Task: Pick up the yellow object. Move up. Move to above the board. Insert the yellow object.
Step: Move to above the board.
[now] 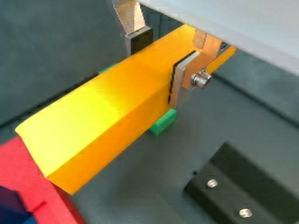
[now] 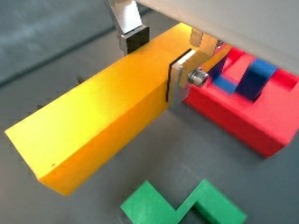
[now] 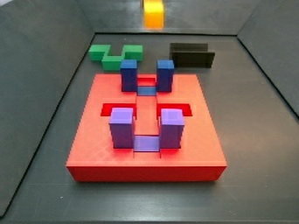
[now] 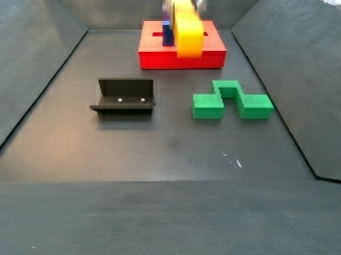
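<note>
My gripper (image 1: 162,59) is shut on the yellow object (image 1: 100,122), a long yellow-orange bar, with one finger pad on each long side near one end; both wrist views show this (image 2: 159,59). The bar (image 2: 93,131) hangs in the air, off the floor. In a side view it shows at the far top (image 3: 153,13), beyond the board (image 3: 146,131). In a side view it stands in front of the board (image 4: 154,55), tilted (image 4: 188,35). The board is a red slab with dark-blue posts (image 3: 146,74) and purple posts (image 3: 145,127). Its edge shows in both wrist views (image 1: 30,175) (image 2: 251,114).
A green zigzag block (image 4: 229,102) lies on the dark floor beside the board, partly under the bar in a wrist view (image 1: 163,122). The black fixture (image 4: 124,97) stands next to it (image 3: 193,55). Grey walls enclose the floor.
</note>
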